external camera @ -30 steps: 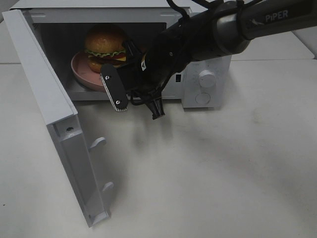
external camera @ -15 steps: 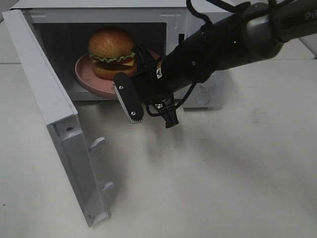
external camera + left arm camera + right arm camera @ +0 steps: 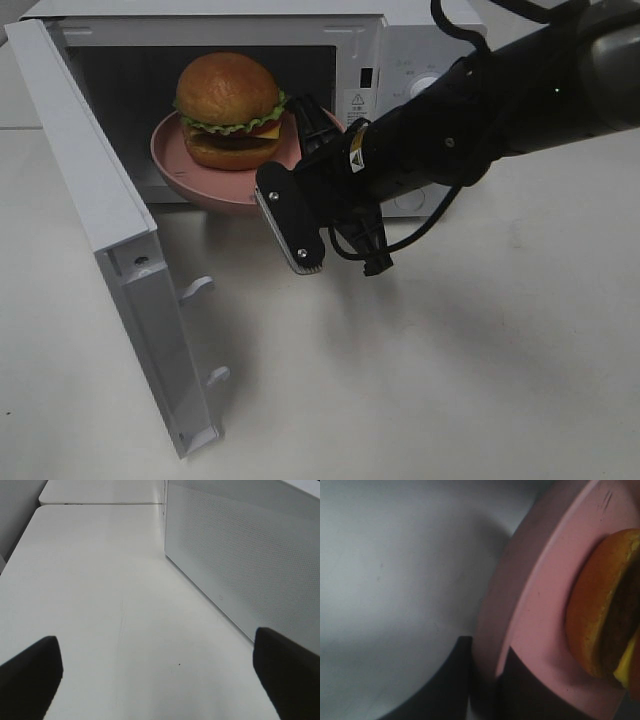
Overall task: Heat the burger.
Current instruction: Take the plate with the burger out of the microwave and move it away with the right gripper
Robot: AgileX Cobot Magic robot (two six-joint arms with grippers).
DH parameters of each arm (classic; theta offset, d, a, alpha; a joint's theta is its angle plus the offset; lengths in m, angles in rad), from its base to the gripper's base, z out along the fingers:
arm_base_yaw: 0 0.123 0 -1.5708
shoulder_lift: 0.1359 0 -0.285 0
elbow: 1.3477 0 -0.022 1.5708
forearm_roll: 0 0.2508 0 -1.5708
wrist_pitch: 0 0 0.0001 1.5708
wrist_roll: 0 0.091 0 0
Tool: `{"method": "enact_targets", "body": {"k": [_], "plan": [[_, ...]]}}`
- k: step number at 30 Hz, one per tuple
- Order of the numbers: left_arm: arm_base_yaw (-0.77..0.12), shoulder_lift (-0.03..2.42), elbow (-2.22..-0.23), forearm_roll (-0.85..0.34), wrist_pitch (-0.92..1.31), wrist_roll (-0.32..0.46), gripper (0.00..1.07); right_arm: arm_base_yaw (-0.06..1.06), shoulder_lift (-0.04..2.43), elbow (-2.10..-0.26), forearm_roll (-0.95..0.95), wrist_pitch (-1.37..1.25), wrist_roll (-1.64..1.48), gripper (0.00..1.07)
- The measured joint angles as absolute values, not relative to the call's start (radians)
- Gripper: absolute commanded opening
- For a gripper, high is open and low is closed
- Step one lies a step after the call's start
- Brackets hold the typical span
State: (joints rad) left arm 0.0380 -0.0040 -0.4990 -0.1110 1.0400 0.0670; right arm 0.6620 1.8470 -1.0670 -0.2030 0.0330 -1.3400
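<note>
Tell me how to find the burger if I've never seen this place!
Look for the white microwave with its door swung open. In its opening, the right gripper holds a round pink plate. The burger sits on it, with a shiny brown bun and frilly green lettuce.

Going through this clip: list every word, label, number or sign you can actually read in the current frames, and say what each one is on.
Nothing can be read as text.
Warning triangle sign: on a white sticker on the microwave front, beside the cavity; the print under it is too small to read.
Faint markings above the upper knob on the control panel: too blurred to read.
Left wrist and right wrist views: no text.
</note>
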Motion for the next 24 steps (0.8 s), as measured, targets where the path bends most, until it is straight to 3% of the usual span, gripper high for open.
{"method": "enact_targets", "body": {"k": [24], "plan": [[0.038,-0.004,-0.499,-0.111,1.040,0.067,0.98,0.661,1.570,-0.755,-0.198,0.059,-1.308,0.02]]}}
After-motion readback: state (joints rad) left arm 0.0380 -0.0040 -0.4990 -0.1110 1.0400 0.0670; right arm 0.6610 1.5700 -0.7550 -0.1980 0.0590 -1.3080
